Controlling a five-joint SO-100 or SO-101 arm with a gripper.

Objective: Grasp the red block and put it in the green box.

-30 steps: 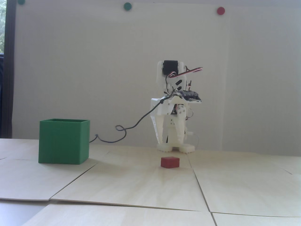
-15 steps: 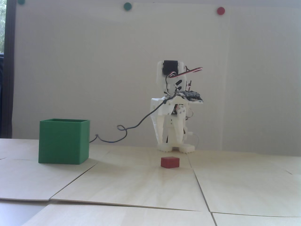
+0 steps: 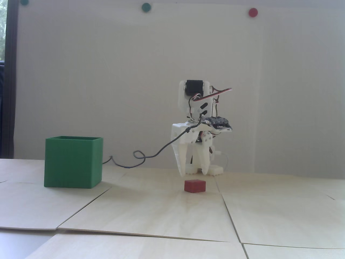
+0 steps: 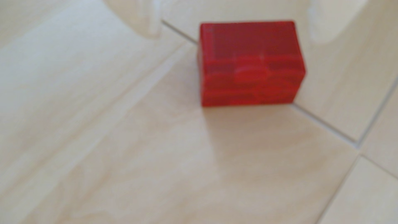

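Note:
The small red block (image 3: 195, 186) lies on the pale wooden table, right of centre in the fixed view. My white gripper (image 3: 193, 174) hangs just above and slightly behind it, fingers pointing down and spread, with nothing between them. In the blurred wrist view the red block (image 4: 249, 64) fills the upper middle, and the gripper (image 4: 237, 34) shows as two white fingertips (image 4: 150, 30) at the top edge, one on each side of the block, not touching it. The green box (image 3: 72, 162) stands open-topped on the table far to the left.
A black cable (image 3: 151, 155) loops from the gripper down to the table behind the green box. The arm's white base (image 3: 217, 170) sits behind the block. Seams (image 3: 226, 207) run between the wooden panels. Green and red dots (image 3: 253, 12) are on the back wall.
The arm has bent down over the last second, and the gripper has sunk until its fingertips hang just above the red block. Block and box have not moved.

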